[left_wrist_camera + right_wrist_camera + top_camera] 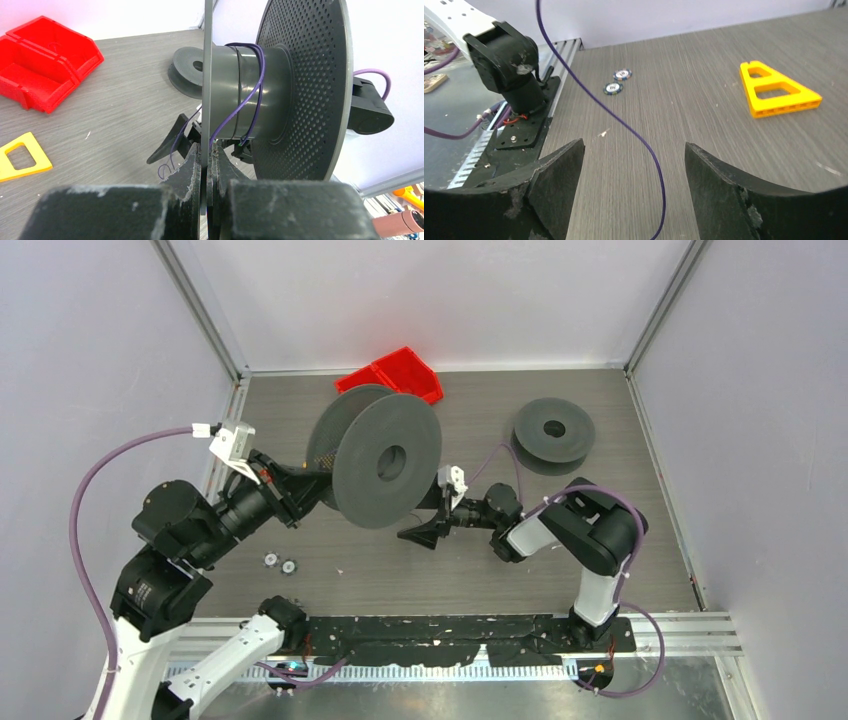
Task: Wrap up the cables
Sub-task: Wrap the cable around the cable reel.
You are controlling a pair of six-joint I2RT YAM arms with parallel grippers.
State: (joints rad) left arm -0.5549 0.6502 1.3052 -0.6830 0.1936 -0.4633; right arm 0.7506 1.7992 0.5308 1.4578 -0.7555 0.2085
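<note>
The cable is a thin purple wire, looped a few turns round the hub of a big dark grey spool that is held upright on edge. My left gripper is shut on the spool's thin near flange; in the top view it sits at the spool's left rim. The wire's loose tail hangs down and runs between the fingers of my right gripper, which is open wide and touches nothing. The right gripper sits low, just right of and below the spool.
A second grey spool lies flat at the back right. A red bin lies behind the held spool. A yellow triangular frame and two poker chips lie on the table. Walls close in left, right and back.
</note>
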